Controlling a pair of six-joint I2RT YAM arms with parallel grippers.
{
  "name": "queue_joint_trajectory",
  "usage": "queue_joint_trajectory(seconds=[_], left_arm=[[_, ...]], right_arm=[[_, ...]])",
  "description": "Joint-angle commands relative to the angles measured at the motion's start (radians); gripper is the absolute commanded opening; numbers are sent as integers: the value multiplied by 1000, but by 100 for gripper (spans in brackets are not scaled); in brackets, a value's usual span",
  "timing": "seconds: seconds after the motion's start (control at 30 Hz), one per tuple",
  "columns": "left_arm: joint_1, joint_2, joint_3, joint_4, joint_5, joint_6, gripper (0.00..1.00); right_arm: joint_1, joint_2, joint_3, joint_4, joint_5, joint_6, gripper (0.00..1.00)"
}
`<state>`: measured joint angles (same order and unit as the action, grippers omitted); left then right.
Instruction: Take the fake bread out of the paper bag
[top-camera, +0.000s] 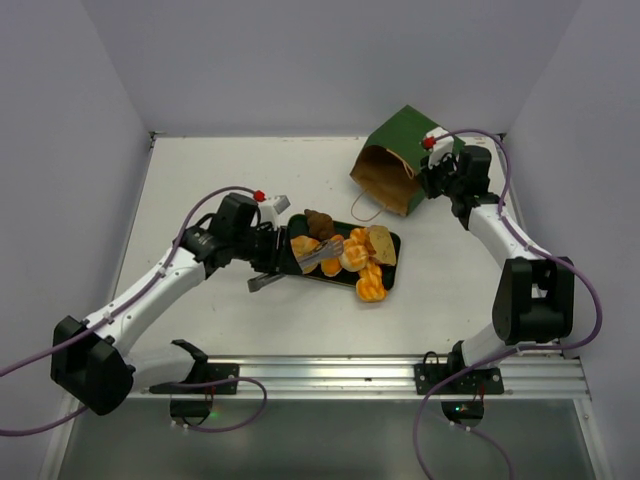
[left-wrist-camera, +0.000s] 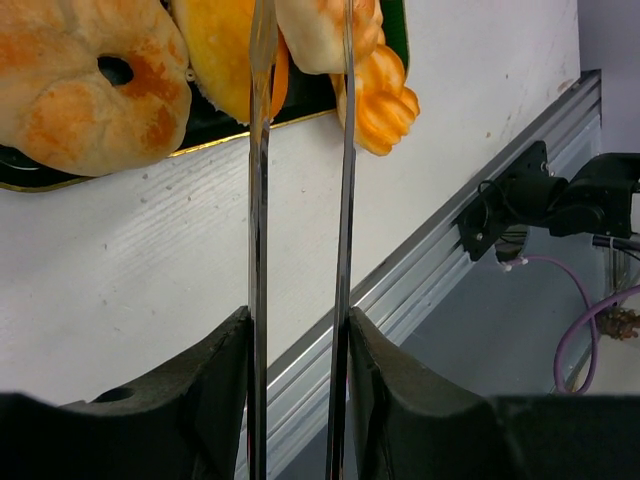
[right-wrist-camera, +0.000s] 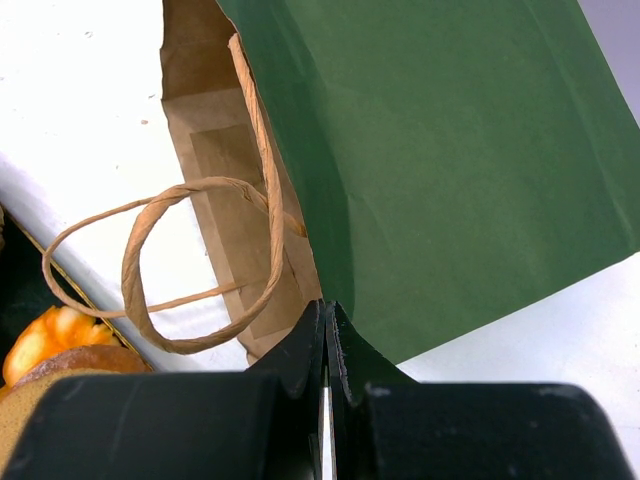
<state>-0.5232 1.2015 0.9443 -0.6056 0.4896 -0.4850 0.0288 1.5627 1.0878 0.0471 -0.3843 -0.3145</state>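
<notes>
The dark green paper bag lies on its side at the back right, its brown mouth facing the front left and a string handle on the table. My right gripper is shut on the bag's green wall edge. The fake bread lies on a black tray: a ring doughnut, an orange braided loaf, orange rolls, a dark brown piece and a tan slice. My left gripper holds metal tongs, whose tips reach over the bread.
The aluminium rail runs along the table's near edge. White walls close in the table at the back and both sides. The tray stands between the two arms, just in front of the bag's mouth.
</notes>
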Motion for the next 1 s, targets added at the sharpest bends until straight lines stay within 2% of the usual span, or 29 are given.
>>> queue_joint_trajectory(seconds=[0.0, 0.17, 0.27, 0.3, 0.37, 0.4, 0.57, 0.73, 0.83, 0.97], left_arm=[[8, -51, 83, -26, -5, 22, 43], [11, -68, 158, -71, -58, 28, 42], [28, -72, 183, -57, -179, 33, 41], [29, -74, 179, -42, -285, 31, 41], [43, -71, 148, 28, -377, 34, 39], [49, -54, 137, 50, -472, 37, 39], [98, 61, 111, 234, -718, 109, 38], [170, 216, 103, 371, -796, 218, 39], [232, 372, 102, 421, -764, 247, 41], [296, 467, 76, 461, -682, 244, 44]], right_arm=[[-6, -36, -5, 33, -14, -3, 0], [-7, -38, -5, 31, -16, -3, 0], [-9, -41, -6, 28, -19, -3, 0], [-13, -41, -5, 27, -22, -3, 0], [-21, -47, -6, 25, -28, 2, 0], [-24, -49, -8, 23, -37, 5, 0], [-73, -62, -12, 20, -59, 22, 0], [-92, -66, -14, 23, -80, 34, 0], [-98, -66, -12, 17, -93, 35, 0], [-115, -73, -8, 7, -108, 41, 0]])
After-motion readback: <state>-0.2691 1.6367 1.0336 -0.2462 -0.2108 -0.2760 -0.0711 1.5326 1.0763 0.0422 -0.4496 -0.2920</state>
